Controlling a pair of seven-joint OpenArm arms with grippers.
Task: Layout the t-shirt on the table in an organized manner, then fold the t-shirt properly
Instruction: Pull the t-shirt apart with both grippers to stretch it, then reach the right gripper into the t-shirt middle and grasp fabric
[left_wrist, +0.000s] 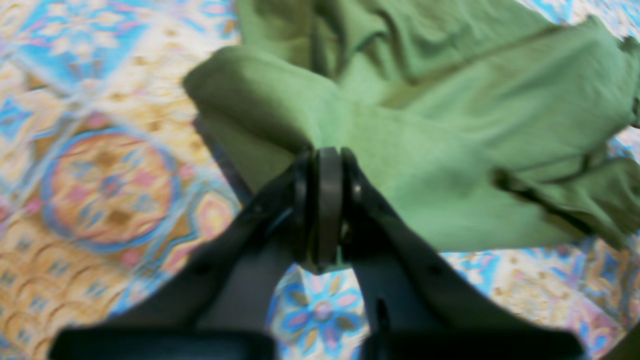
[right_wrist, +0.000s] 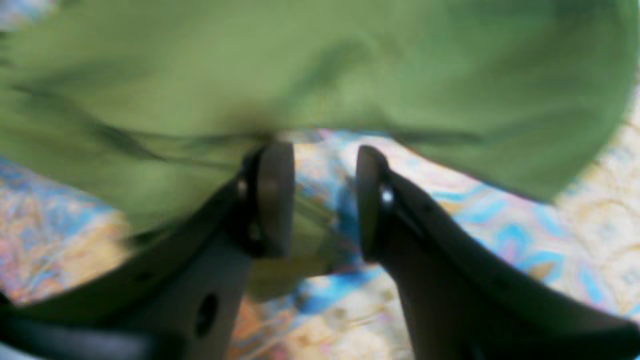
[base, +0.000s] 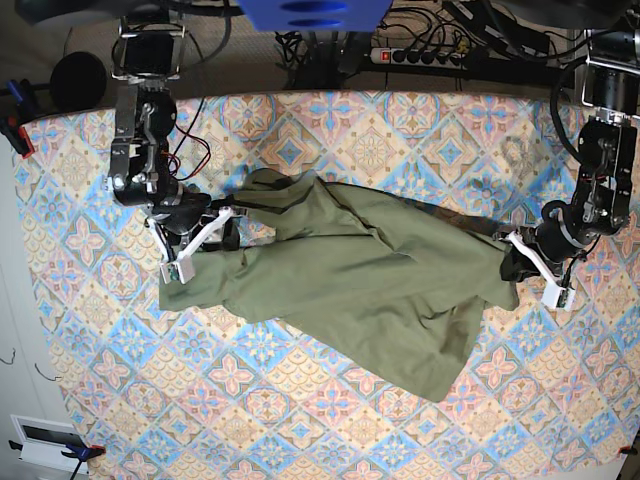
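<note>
Table: patterned cloth of blue, pink and cream tiles (base: 330, 420) covered the whole work surface, with bare pattern showing at 6 o'clock, nearest the base view's bottom edge
T-shirt: the olive t-shirt (base: 370, 280) lay across the middle of the table, rumpled and partly doubled over, its longest lobe sagging toward 5 o'clock; not yet flat, so the laying-out step looked unfinished
Left claw: the left gripper (left_wrist: 322, 200) was at 3 o'clock in the base view, its jaws pressed together on a pinch of t-shirt cloth (left_wrist: 400, 165); folds fanned out from that pinch, probably because the cloth was being drawn outward to spread it
Right claw: the right gripper (right_wrist: 322, 200) sat at 9 o'clock in the base view, jaws parted with table pattern visible between them; the shirt's edge (right_wrist: 320, 90) draped just past the tips, so it held nothing, likely placed to take that edge
Far side: power strip and cables (base: 440, 50) ran along 12 o'clock behind the table
</note>
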